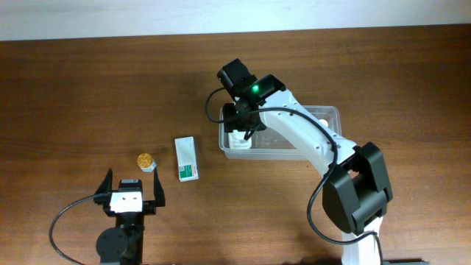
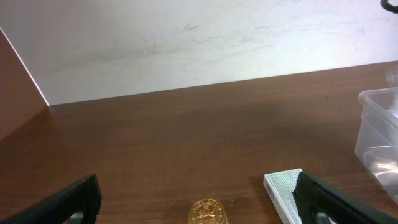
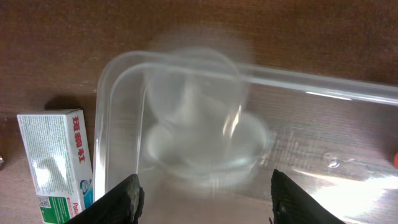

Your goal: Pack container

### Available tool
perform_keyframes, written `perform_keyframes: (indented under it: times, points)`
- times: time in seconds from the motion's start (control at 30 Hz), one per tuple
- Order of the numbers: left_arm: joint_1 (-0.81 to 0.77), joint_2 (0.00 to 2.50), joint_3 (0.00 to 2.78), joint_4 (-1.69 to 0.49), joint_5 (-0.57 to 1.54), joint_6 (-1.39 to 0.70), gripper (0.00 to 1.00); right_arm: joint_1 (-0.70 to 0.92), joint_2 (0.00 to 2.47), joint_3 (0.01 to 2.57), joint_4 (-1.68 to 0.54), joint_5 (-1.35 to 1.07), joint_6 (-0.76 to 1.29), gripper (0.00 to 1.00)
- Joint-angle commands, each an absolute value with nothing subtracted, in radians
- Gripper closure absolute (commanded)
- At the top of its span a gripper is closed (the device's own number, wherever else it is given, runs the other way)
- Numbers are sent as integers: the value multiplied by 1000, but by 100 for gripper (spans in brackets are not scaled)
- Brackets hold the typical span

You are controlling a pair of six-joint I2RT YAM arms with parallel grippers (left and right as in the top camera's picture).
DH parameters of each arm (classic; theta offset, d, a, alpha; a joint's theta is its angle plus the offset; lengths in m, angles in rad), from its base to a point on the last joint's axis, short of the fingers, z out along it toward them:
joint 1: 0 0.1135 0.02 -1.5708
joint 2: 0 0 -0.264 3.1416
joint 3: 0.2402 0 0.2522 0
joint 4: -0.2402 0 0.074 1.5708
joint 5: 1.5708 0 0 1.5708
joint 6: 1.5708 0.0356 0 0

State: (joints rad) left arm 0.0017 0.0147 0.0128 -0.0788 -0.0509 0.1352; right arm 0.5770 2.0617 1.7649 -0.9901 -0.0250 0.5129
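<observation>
**Ana:** So where did the packing stand at that point?

**Ben:** Partly done, I'd say. The container (image 1: 274, 152) sat right of centre on the table (image 1: 73, 88), and the right gripper (image 3: 214, 199) hung over its left end. A white bottle (image 3: 199, 134) was inside the tub just below it, at that left end, though blurred in the wrist view.

**Ana:** Was the bottle held?

**Ben:** Not that I could see. The right jaws stood well apart with nothing pinched between them, and the bottle was down beyond the fingertips. I counted that one as in.

**Ana:** And what was left outside?

**Ben:** Two things on the bare wood. The box (image 1: 186, 158), white with green print, lay just left of the tub, near it but not touching. Further left was a gold-capped item (image 1: 146, 160), which looked like a small bottle.

**Ana:** What about the other arm?

**Ben:** The left gripper (image 1: 132, 180) was raised by the front edge. Its jaws were spread as wide as they go and it held nothing. It pointed at the gold cap and box from a little way back.

**Ana:** So at least two were in and two were still to go?

**Ben:** That was my read. I couldn't tell whether the tub held anything else, because the arm covered part of it.
</observation>
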Motion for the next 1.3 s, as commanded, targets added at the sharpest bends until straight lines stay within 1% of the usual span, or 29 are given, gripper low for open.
perform_keyframes:
  times: [0.0,0.47,0.7,0.9,1.1,1.17,1.27]
  points:
    - [6,7,9,-80,-40,148,1,583,2055,1760,-981,-27,514,41]
    - [6,7,9,-80,-40,148,0,582,2055,1760,-940,-25,510,40]
    - [6,7,9,-80,-40,148,1,582,2054,1763,-862,-9,460,44]
    - [6,7,9,-80,-40,148,1,582,2054,1763,-859,64,460,44]
    - [6,7,9,-80,-40,148,1,582,2054,1763,-848,88,453,45]
    - [6,7,9,-80,-40,148,1,582,2054,1763,-842,91,453,48]
    - [6,7,9,-80,-40,148,1,582,2055,1763,-833,91,453,48]
